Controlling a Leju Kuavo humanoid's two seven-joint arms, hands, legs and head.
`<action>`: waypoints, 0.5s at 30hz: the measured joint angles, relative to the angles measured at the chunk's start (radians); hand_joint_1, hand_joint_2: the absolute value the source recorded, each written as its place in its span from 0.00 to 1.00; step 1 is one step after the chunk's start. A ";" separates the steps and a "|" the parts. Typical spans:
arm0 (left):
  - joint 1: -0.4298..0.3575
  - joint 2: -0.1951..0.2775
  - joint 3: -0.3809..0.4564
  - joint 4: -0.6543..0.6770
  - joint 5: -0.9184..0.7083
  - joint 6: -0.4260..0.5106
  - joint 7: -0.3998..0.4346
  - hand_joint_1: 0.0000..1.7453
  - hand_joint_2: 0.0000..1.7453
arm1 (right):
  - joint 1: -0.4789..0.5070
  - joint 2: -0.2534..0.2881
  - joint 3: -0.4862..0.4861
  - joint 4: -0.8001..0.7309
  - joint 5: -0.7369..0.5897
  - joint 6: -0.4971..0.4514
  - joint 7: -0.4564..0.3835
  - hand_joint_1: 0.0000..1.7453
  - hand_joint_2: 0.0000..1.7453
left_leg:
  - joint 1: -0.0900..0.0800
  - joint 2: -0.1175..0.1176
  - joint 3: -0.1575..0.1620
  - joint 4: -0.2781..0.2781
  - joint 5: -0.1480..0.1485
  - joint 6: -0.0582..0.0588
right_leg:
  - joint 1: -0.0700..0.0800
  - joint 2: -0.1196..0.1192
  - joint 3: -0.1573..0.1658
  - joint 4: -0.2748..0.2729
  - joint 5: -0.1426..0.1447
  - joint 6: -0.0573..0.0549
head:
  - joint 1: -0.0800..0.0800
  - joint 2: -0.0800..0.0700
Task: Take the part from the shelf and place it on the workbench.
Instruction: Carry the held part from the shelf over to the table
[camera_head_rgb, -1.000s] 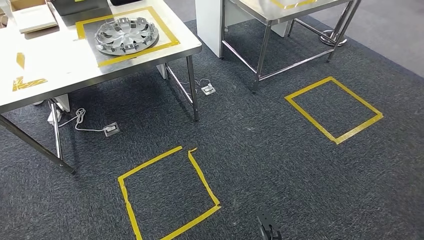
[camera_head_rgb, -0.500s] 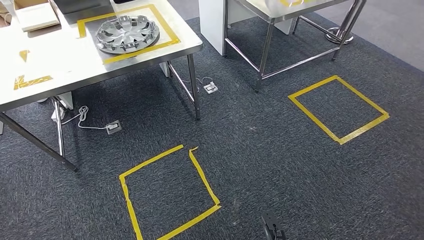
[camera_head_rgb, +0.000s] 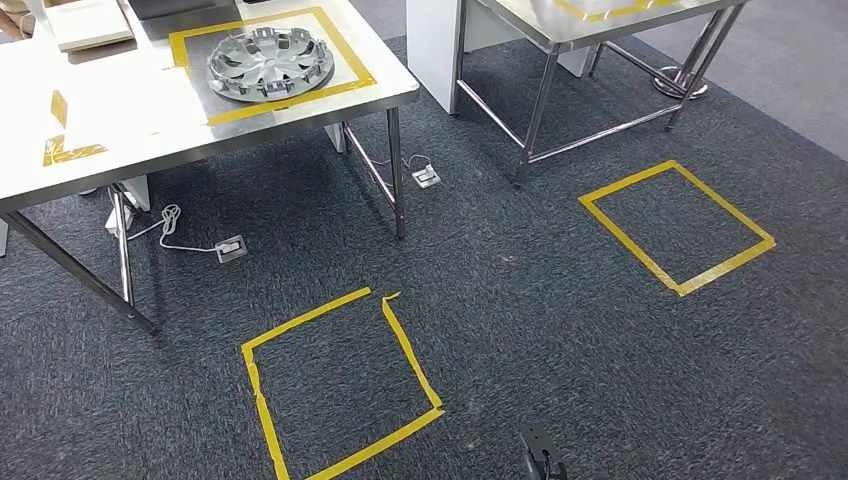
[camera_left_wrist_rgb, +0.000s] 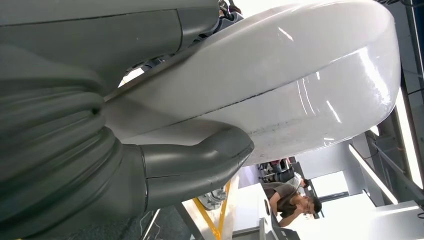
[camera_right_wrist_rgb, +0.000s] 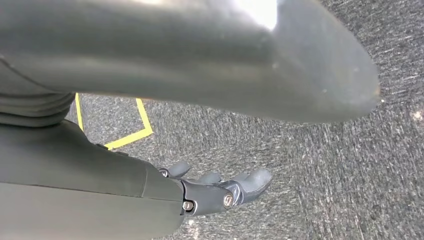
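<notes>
A silver wheel cover (camera_head_rgb: 270, 63) lies inside a yellow tape square on the steel workbench (camera_head_rgb: 120, 120) at the upper left of the head view. My left hand (camera_left_wrist_rgb: 195, 160) hangs at my side; its grey thumb is stretched out against a large glossy white part held in the hand. My right hand (camera_right_wrist_rgb: 220, 187) also hangs low over the dark carpet, with its dark fingers extended and nothing in them. Both hands are far from the workbench.
A second steel table (camera_head_rgb: 600, 15) stands at the upper right with a white cabinet (camera_head_rgb: 430, 40) beside it. Two yellow tape squares (camera_head_rgb: 340, 385) (camera_head_rgb: 677, 225) mark the carpet. Cables and floor sockets (camera_head_rgb: 230, 248) lie under the workbench. A person (camera_left_wrist_rgb: 292, 200) sits far off.
The whole head picture has shifted a little right and down, so the camera has moved. The wheel cover stays in its tape square on the workbench.
</notes>
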 joint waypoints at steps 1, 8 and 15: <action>0.000 0.001 0.000 0.000 0.001 0.000 0.001 1.00 1.00 | 0.000 0.000 0.000 0.000 0.000 0.000 0.000 0.00 0.00 | 0.000 0.000 0.000 0.000 0.000 0.000 | 0.000 0.000 0.000 0.000 0.000 0.001 | 0.000 0.000; -0.004 0.015 -0.004 -0.010 0.007 0.002 0.002 1.00 1.00 | 0.000 0.001 0.000 0.000 0.001 0.000 -0.002 0.00 0.00 | 0.009 0.001 0.026 -0.046 0.019 0.029 | -0.007 0.012 -0.029 0.067 -0.042 0.028 | 0.000 0.000; 0.006 0.010 -0.012 -0.014 0.008 0.006 0.002 1.00 1.00 | 0.001 0.001 -0.001 0.000 0.002 0.000 -0.002 0.00 0.00 | 0.028 -0.012 0.019 -0.018 0.001 -0.004 | -0.033 0.023 -0.069 0.128 -0.033 0.058 | 0.002 0.000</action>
